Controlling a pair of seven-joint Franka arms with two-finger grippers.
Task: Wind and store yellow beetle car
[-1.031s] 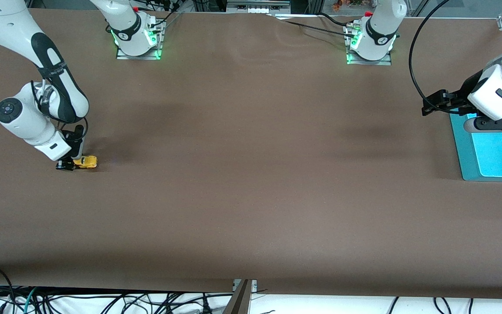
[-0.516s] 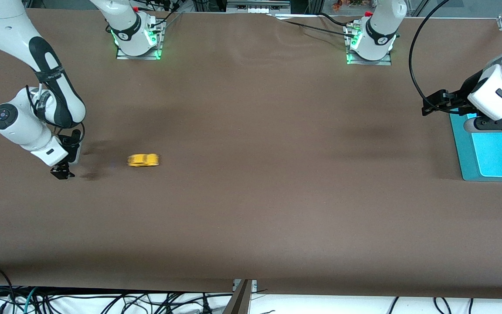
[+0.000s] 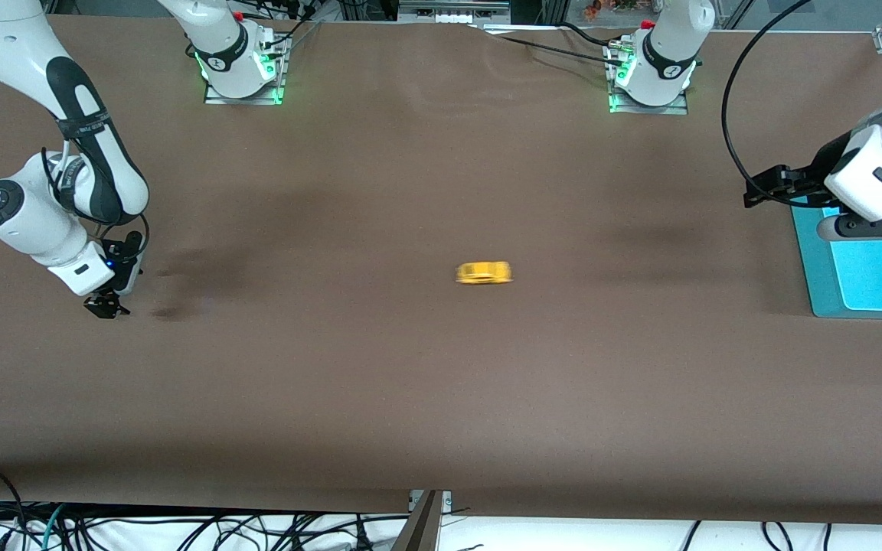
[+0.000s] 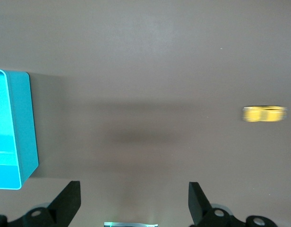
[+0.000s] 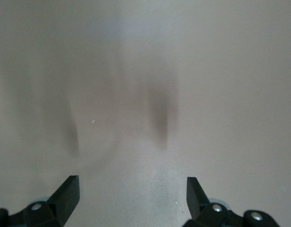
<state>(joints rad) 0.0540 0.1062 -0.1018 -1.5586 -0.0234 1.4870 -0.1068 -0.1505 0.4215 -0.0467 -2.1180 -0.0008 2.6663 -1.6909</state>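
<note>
Front view: tiny yellow beetle-shaped toy car now mid-table, streaked, rolled away from open, empty right gripper; winding likely done. Left wrist view: open left gripper waiting over table beside turquoise plastic bin; car approaching. Right wrist view: bare brown tabletop only.

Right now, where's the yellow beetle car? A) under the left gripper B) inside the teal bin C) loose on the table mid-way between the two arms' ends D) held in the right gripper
C: the yellow beetle car sits blurred on the bare table, clear of the open right gripper, the open left gripper and the teal bin.
</note>
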